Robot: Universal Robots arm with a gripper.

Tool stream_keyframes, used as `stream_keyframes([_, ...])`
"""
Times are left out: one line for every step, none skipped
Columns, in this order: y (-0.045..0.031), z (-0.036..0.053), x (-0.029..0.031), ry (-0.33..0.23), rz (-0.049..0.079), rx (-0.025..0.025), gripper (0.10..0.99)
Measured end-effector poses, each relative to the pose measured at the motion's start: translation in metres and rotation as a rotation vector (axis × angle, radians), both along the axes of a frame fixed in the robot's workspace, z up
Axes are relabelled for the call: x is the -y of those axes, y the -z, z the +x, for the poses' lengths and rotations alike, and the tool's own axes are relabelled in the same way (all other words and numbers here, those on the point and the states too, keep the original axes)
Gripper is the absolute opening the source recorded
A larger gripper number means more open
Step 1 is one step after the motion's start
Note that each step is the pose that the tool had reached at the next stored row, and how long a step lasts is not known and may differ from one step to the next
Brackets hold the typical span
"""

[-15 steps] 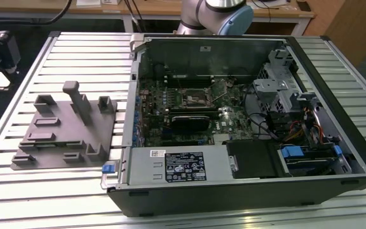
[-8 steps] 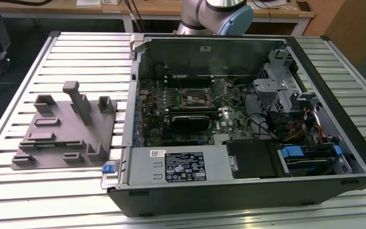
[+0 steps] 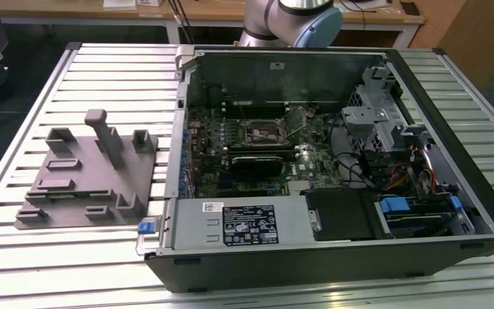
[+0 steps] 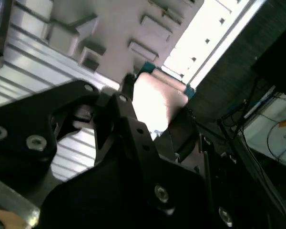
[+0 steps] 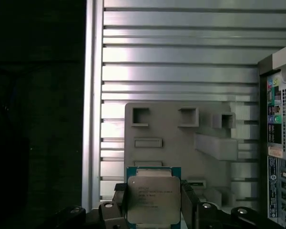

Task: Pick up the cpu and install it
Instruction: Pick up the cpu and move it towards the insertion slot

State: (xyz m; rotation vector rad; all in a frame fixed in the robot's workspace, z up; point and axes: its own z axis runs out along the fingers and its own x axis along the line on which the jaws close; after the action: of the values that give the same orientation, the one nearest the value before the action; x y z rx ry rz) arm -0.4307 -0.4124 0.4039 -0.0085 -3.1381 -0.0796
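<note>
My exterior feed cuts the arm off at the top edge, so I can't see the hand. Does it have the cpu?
Observer: Yes. In the first wrist view the cpu sits clamped between the fingers of the hand, silver top facing the camera.
Operator: What is the hand over?
Observer: The grey fixture tray lies beneath it, with the computer case beside the tray.
Operator: Is the chip sitting square in the grip?
Observer: Its edges run parallel to the fingers there; no tilt shows.
</note>
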Motion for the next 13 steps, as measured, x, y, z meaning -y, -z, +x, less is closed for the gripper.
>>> stream_keyframes([0.0,0.0044,0.0,0.0,0.004,0.0,0.541])
stream_keyframes([0.0,0.0093,0.0,0.0,0.007,0.0001,0.541])
stream_keyframes([0.0001,0.0138,-0.0001,0.0,0.008,0.0002,0.541])
stream_keyframes([0.0,0.0183,0.0,0.0,0.009,0.0002,0.541])
stream_keyframes([0.0,0.0228,0.0,0.0,0.009,0.0001,0.541])
stream_keyframes([0.0,0.0273,0.0,0.0,0.009,0.0,0.541])
stream_keyframes([0.0,0.0318,-0.0001,0.0,0.01,0.0001,0.541])
stream_keyframes([0.0,0.0363,0.0,0.0,0.01,0.0,0.541])
stream_keyframes([0.0001,0.0406,0.0,0.0,0.011,0.0002,0.541])
stream_keyframes([0.0,0.045,-0.0001,0.0,0.011,0.0001,0.541])
stream_keyframes([0.0,0.0491,-0.0001,0.0,0.011,0.0,0.541])
stream_keyframes([0.0,0.0527,-0.0001,0.0,0.011,-0.0001,0.541])
stream_keyframes([0.0001,0.0565,0.0,0.0,0.011,0.0001,0.541])
